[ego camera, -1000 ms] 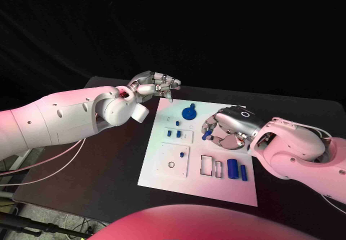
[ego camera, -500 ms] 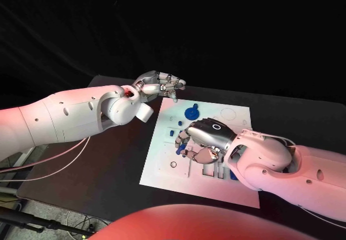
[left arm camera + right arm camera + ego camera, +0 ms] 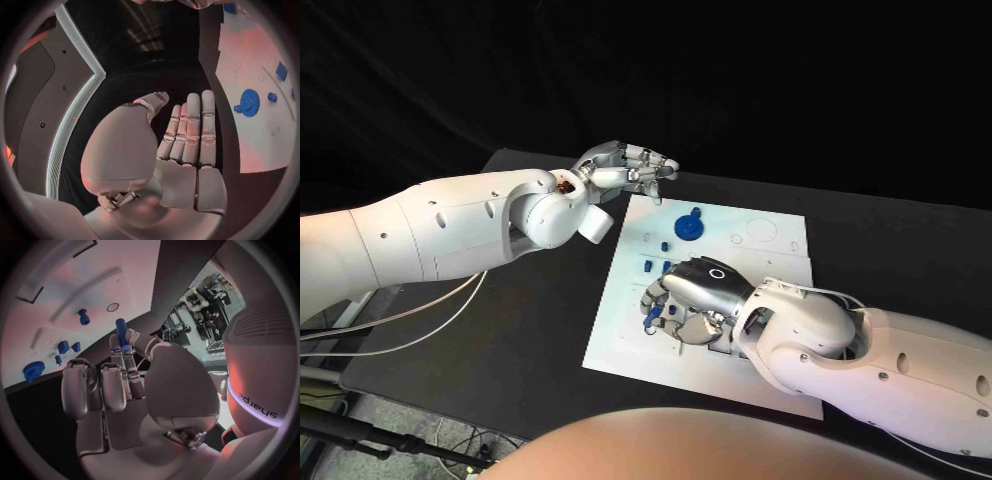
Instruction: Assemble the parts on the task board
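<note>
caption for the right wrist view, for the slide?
Right hand pinches a small blue peg above the white task board.

One white task board (image 3: 625, 345) in the middle. One black table (image 3: 531, 300). One blue gear (image 3: 687, 226), upper middle. Two small blue pegs side by side, first peg (image 3: 646, 265) and second peg (image 3: 664, 267). One long blue part (image 3: 122, 330). Two silver hands: left hand (image 3: 629, 167) upper middle, right hand (image 3: 689, 300) at centre.
</note>
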`<control>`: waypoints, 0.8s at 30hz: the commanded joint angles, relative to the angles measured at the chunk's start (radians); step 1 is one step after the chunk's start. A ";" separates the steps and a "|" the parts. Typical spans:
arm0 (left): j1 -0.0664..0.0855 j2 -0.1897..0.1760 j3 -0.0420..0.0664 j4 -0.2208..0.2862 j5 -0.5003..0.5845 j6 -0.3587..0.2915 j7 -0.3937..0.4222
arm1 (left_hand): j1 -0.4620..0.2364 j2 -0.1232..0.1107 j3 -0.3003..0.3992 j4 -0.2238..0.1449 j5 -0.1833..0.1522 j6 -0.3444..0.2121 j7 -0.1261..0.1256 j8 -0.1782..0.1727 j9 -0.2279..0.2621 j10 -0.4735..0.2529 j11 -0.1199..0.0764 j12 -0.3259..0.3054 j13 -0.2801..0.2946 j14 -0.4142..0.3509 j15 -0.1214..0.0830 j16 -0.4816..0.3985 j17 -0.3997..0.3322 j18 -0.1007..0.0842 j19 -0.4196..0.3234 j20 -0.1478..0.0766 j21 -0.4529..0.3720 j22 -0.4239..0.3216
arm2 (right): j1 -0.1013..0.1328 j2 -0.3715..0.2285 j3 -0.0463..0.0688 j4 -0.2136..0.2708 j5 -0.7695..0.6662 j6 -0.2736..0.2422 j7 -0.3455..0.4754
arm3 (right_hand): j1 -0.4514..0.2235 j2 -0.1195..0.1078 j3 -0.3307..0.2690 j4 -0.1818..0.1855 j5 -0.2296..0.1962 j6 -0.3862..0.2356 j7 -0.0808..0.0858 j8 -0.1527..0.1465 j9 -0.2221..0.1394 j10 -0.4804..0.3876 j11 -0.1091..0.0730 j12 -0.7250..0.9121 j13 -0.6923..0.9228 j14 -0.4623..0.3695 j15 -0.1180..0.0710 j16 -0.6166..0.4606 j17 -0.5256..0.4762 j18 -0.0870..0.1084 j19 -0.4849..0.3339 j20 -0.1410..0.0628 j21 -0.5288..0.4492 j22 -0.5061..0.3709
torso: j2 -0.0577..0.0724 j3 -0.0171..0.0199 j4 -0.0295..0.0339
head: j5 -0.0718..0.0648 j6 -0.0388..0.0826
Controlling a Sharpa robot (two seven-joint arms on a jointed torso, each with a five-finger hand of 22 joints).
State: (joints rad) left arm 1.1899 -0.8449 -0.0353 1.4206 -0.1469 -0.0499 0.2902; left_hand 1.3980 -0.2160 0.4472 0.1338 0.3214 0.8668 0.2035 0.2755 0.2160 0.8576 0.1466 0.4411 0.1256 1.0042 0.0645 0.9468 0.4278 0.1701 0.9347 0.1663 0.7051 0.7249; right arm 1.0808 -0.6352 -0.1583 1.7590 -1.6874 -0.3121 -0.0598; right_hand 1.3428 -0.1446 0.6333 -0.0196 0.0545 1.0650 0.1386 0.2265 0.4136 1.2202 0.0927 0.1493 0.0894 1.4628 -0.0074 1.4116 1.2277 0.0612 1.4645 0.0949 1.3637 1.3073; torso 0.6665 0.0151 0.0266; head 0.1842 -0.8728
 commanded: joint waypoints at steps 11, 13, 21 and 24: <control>0.001 0.001 0.001 0.004 0.001 0.008 0.004 | 0.006 0.000 -0.004 -0.001 0.004 -0.009 0.001 0.003 0.001 -0.003 0.000 0.000 -0.001 0.000 0.007 -0.004 -0.001 0.012 0.006 -0.002 -0.006 0.000 | -0.011 0.021 -0.005 -0.031 -0.056 0.013 -0.004 | 0.017 0.006 0.001 -0.008 0.006 -0.005 0.001 0.002 0.002 0.025 -0.026 -0.004 0.001 0.041 -0.003 0.002 -0.002 -0.015 0.012 -0.002 -0.006 0.180 | 0.000 0.0013 -0.0002 | 0.002 0.000; 0.001 0.001 0.001 0.004 0.001 0.008 0.004 | 0.006 0.000 -0.004 -0.001 0.004 -0.009 0.001 0.003 0.001 -0.003 0.000 0.000 -0.001 0.000 0.007 -0.004 -0.001 0.012 0.006 -0.002 -0.006 0.000 | -0.014 0.024 -0.006 -0.038 -0.070 0.013 -0.010 | 0.017 0.007 0.002 -0.009 0.006 -0.006 0.001 0.002 0.002 0.025 -0.026 -0.004 0.002 0.041 -0.003 0.002 -0.003 -0.015 0.010 -0.002 -0.008 0.180 | 0.000 0.0014 -0.0004 | 0.002 0.000; 0.001 0.000 0.001 0.004 0.001 0.007 0.004 | 0.006 0.000 -0.004 -0.001 0.004 -0.009 0.001 0.003 0.001 -0.003 0.000 0.000 -0.001 0.000 0.007 -0.004 -0.001 0.012 0.006 -0.002 -0.006 0.000 | -0.020 0.029 -0.007 -0.049 -0.085 0.036 -0.014 | 0.018 0.007 0.002 -0.010 0.007 -0.007 0.002 0.002 0.002 0.025 -0.025 -0.006 0.002 0.041 -0.003 0.002 -0.002 -0.015 0.011 -0.002 -0.007 0.180 | 0.001 0.0012 0.0000 | 0.005 0.000; 0.001 0.000 0.001 0.004 0.001 0.007 0.004 | 0.006 0.000 -0.004 -0.001 0.004 -0.009 0.001 0.003 0.001 -0.003 0.000 0.000 -0.001 0.000 0.007 -0.004 -0.001 0.012 0.006 -0.002 -0.006 0.000 | -0.021 0.029 -0.007 -0.049 -0.086 0.046 -0.012 | 0.018 0.007 0.002 -0.010 0.007 -0.007 0.002 0.002 0.002 0.025 -0.025 -0.006 0.002 0.041 -0.003 0.002 -0.002 -0.015 0.011 -0.002 -0.006 0.180 | 0.000 0.0012 -0.0001 | 0.007 0.000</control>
State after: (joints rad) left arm 1.1899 -0.8460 -0.0352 1.4221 -0.1469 -0.0499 0.2894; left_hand 1.3980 -0.2161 0.4472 0.1338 0.3214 0.8668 0.2035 0.2755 0.2158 0.8577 0.1466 0.4411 0.1258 1.0042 0.0645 0.9468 0.4278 0.1701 0.9346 0.1663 0.7051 0.7249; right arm 1.0614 -0.6076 -0.1654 1.7093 -1.7482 -0.2974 -0.0679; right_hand 1.3429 -0.1445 0.6360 -0.0224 0.0573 1.0646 0.1388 0.2217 0.4143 1.2204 0.0929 0.1389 0.0905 1.4628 -0.0074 1.4116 1.2253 0.0613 1.4644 0.0950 1.3591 1.3079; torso 0.6667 0.0163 0.0262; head 0.1894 -0.8728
